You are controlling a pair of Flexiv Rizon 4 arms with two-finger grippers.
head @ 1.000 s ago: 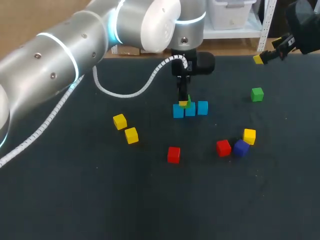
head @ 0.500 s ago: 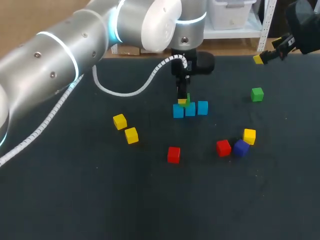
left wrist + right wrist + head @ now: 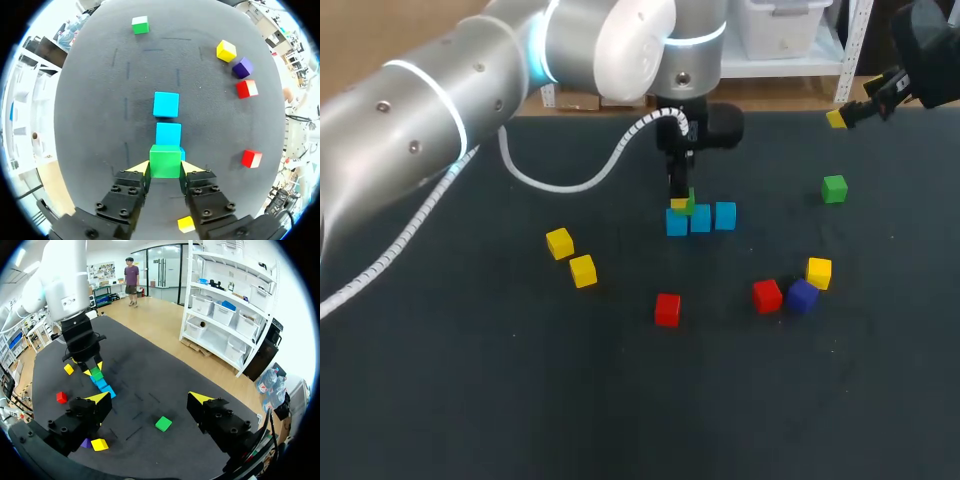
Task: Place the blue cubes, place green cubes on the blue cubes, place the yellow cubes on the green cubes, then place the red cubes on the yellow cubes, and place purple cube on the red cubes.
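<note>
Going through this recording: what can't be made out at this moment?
Left wrist view: the nearest blue cube sits under the green cube, with only a sliver showing.
Head view: the green cube is mostly covered by the left jaws; whether it already rests on the nearest blue cube cannot be told.
Right wrist view: the purple cube is partly behind the right jaws.

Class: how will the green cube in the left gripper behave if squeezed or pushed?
Probably stiff: the green cube shows square edges in the left gripper. Flat faces suggest sliding, not rolling. Set off-centre on the blue cubes, it might tip.
</note>
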